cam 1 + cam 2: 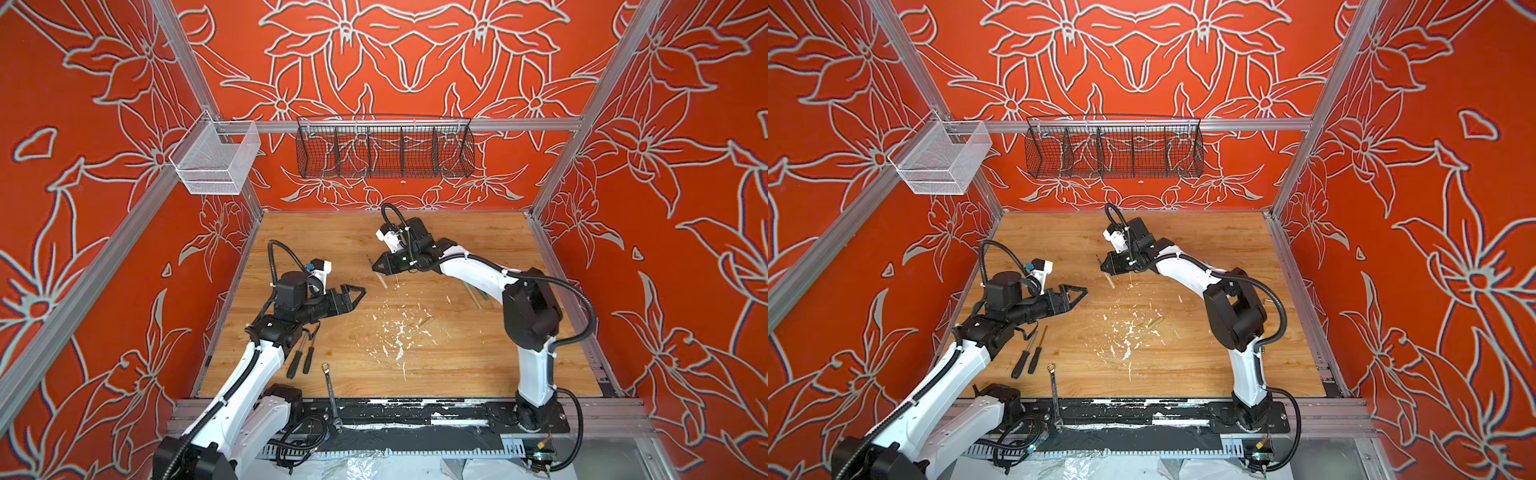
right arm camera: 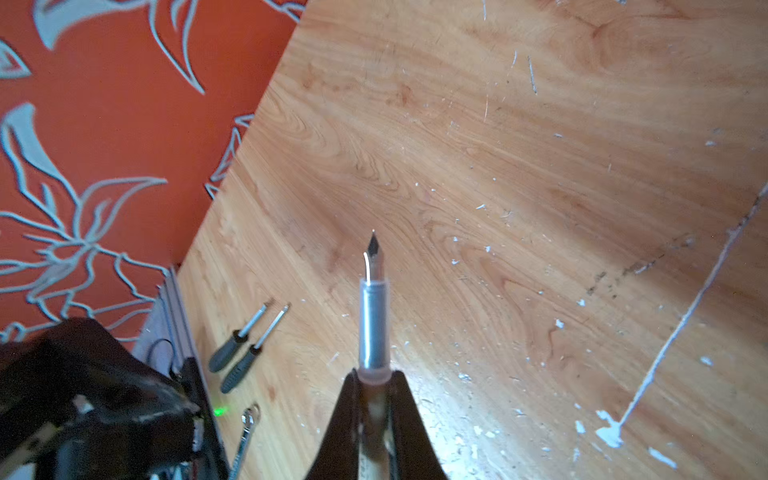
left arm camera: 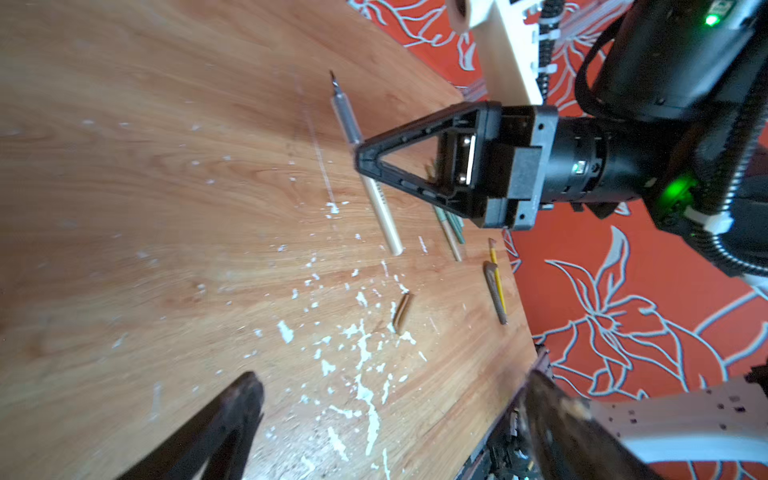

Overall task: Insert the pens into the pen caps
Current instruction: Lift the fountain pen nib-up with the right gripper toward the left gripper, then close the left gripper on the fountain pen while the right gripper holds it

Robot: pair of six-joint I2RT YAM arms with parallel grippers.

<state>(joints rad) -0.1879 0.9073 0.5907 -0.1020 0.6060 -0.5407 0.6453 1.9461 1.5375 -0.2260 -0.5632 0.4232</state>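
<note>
In both top views the right gripper hangs over the far middle of the scuffed wooden tabletop. Its fingers are clenched on a slim beige pen with a grey metal nib section, nib pointing far and left. The left gripper hovers nearer and to the left, fingers released and spread with nothing between them, near the pen but not touching it. 1 short olive-tan pen cap lies alone by the white paint flecks mid-table. A few more slim pens lie further right, partly hidden by the right arm. 2 black-handled screwdrivers lie side by side at the near left. A long silver wrench lies just right of them and overhangs the near edge.

From the left wrist, the right gripper shows side-on with the beige pen crossing its tips, metal section out one side and barrel out the other. I cannot tell whether the barrel end touches the wood. Beyond lie the slim pens and the olive-tan pen cap. A darker brown tube with a thin yellow strip beside it lies near the right table edge. The left gripper's own fingers stand wide apart and blurred.

From the right wrist, the fingers pinch the beige pen just behind its clear collar, the dark nib over bare wood. The screwdrivers and the wrench head lie toward the left wall.
</note>
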